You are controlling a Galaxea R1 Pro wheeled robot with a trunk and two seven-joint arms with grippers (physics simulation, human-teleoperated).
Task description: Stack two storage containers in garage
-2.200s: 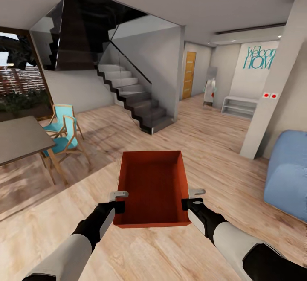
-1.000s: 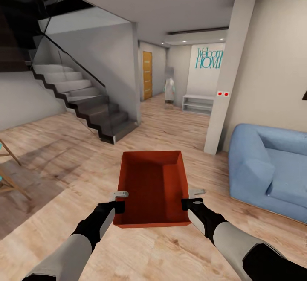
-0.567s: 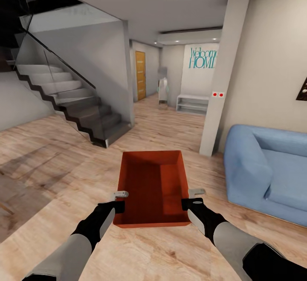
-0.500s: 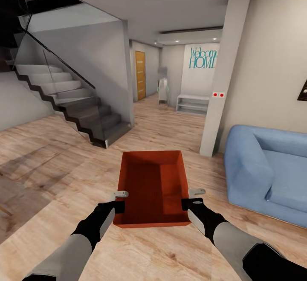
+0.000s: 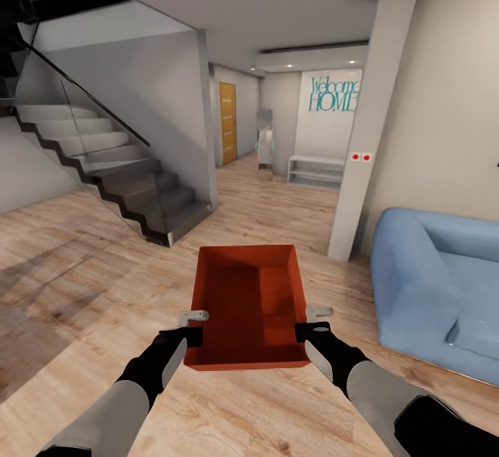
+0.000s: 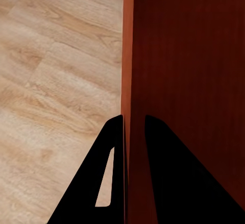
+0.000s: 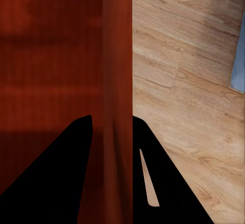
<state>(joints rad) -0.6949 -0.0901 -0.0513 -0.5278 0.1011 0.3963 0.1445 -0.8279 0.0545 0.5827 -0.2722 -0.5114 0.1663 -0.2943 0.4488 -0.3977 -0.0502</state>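
Carrying step: left gripper (image 5: 195, 317) and right gripper (image 5: 319, 312) each clamp a side wall of the orange-red rectangular open-top storage container (image 5: 249, 304). Best kept level above the light wood plank floor (image 5: 83, 290), steering towards the orange-brown door (image 5: 228, 123).

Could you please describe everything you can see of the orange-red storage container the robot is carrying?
The storage container is an orange-red, rectangular, open-top bin with low, slightly flared walls and a smooth, matte look. It appears empty and is held level in front of the robot, long axis pointing away, above the light wood plank floor. The left gripper clamps its left side wall and the right gripper its right side wall near the close end; each wrist view shows a thin wall pinched between two dark fingers. Nothing else touches it.
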